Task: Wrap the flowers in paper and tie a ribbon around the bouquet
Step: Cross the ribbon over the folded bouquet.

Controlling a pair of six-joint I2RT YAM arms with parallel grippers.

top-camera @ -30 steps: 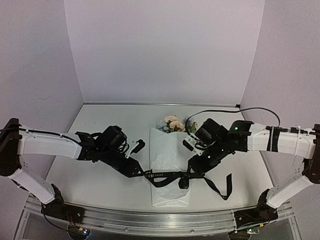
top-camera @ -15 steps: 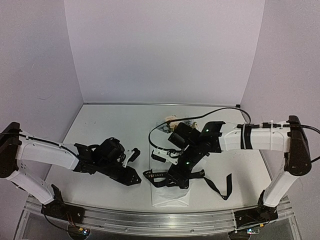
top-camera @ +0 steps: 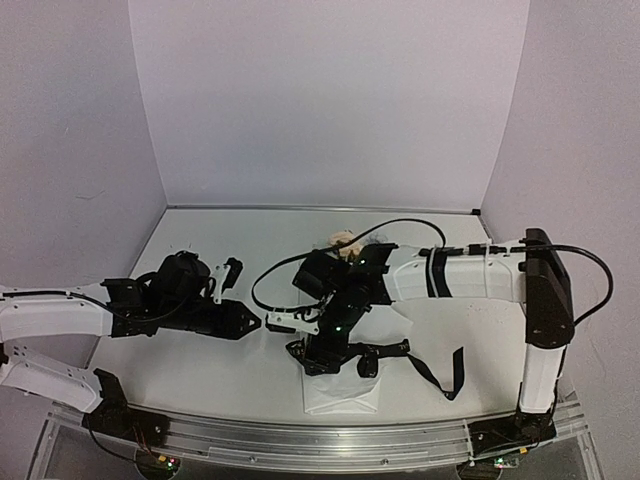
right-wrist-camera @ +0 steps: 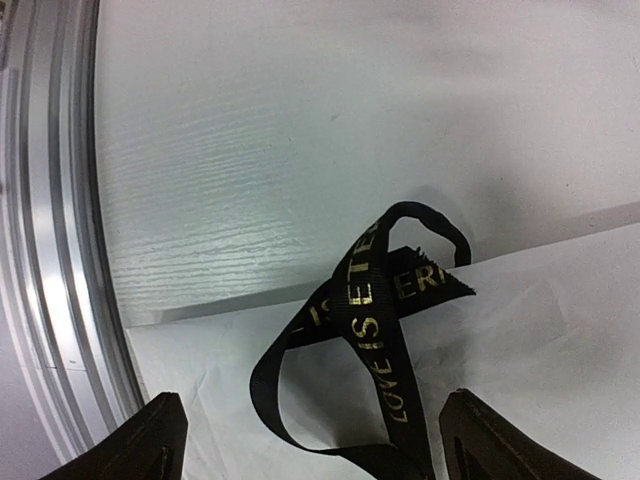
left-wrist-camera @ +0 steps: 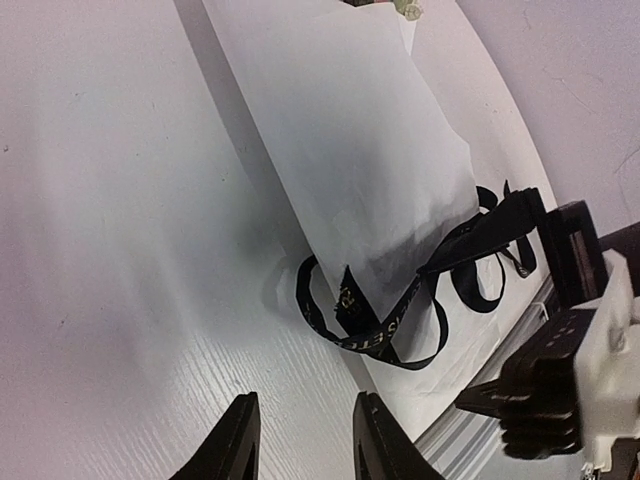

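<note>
Right wrist view — the right jaws are spread wide and hold nothing. The ribbon [right-wrist-camera: 372, 340] loops just ahead of them over the paper [right-wrist-camera: 540, 320], likely so they can grab it. The left jaws, a bit apart and empty too, sit near.

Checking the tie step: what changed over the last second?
The left gripper let the ribbon go and drew back to the left, open and empty. The right gripper swung left across the bouquet and opened. It now hangs over the ribbon's loose left loop, holding nothing. The ribbon, earlier stretched between them, lies slack. The bouquet and the ribbon's right tail stayed put.
</note>
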